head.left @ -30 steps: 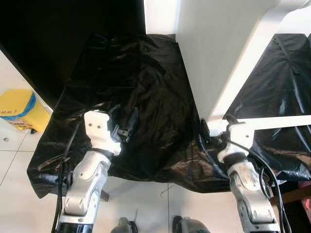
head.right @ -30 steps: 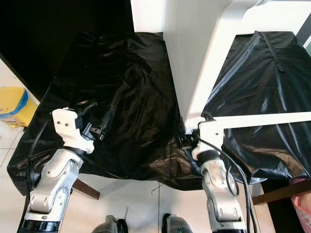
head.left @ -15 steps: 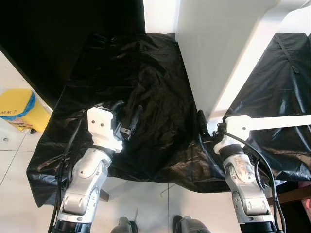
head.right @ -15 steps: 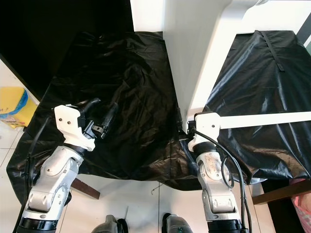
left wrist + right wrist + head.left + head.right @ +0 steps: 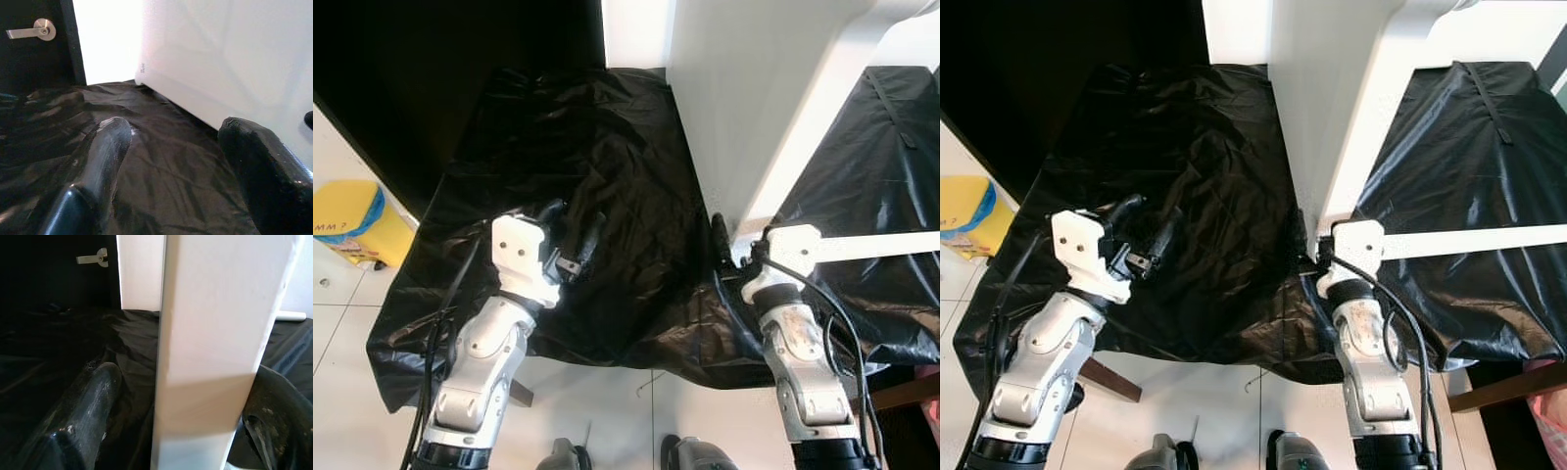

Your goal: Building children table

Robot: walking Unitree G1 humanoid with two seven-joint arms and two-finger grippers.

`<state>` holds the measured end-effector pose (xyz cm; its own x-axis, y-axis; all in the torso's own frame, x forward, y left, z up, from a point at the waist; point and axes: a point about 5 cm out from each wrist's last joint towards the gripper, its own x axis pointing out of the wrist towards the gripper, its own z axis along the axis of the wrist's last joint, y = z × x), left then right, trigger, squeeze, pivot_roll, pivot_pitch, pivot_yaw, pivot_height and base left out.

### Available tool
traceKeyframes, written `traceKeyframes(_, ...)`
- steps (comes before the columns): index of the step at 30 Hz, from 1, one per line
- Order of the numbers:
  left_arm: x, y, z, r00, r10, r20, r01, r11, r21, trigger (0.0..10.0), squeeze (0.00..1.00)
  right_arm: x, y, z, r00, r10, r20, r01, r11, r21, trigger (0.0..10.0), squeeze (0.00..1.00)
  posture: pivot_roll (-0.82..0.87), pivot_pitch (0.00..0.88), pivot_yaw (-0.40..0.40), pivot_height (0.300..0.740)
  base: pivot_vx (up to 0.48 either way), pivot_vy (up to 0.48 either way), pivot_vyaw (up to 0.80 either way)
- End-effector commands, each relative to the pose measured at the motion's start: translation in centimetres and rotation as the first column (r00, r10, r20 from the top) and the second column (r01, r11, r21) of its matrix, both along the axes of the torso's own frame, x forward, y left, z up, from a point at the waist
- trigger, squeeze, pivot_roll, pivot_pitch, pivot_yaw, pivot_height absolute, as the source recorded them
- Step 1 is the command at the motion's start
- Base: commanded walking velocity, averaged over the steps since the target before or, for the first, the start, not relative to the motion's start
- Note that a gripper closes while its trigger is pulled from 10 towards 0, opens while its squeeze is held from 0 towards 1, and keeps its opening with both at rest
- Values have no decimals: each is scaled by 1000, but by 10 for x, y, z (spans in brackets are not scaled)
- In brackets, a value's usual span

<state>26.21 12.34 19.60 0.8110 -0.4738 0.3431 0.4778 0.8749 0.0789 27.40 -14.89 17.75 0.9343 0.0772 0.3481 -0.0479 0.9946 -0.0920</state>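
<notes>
Black plastic sheet covers the bench in front of you, crumpled and shiny, hanging over its near edge above the pale floor tiles.

Your left gripper hovers over the near left part of the sheet. Its fingers are spread wide apart and hold nothing; in the left wrist view you see only wrinkled plastic between them, with the white table panel rising just beyond.

Your right gripper sits at the low end of the white table panel's near edge. In the right wrist view the panel's near edge stands straight between the two fingers, one on each side of it. You cannot tell from that view whether the pads are pressing on it or just beside it.

White crossbar runs off to your right from the right wrist, lying over the sheet. Farther out, the near edge of the big white panel slants up. A yellow container stands on the floor at your left. A door handle shows on the dark door behind the bench.
</notes>
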Motion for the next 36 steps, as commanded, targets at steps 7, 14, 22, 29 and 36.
traceKeyframes(7,5,0,-1,999,-32,-3,32,998,51,10000,0,6,2,-2,1000,-14,1,14,1000,15,10000,1000,-61,144,58,740,0,0,0)
traceKeyframes(14,7,-1,1,999,-52,9,52,998,29,9137,0,15,3,1,1000,-26,1,26,1000,8,10000,271,-67,140,63,740,0,0,0)
traceKeyframes(22,9,-18,-3,994,-109,9,108,988,109,10000,0,41,14,-2,997,-57,-51,57,998,1,9373,0,-70,132,64,740,0,0,0)
traceKeyframes(29,7,-23,-4,993,-114,13,112,987,119,10000,0,57,26,-1,996,-63,-64,66,997,33,0,0,-58,141,58,740,0,0,0)
traceKeyframes(36,4,-23,-6,994,-110,9,108,987,121,10000,0,66,32,2,997,-58,-57,61,997,52,9176,0,-46,149,52,740,0,0,0)
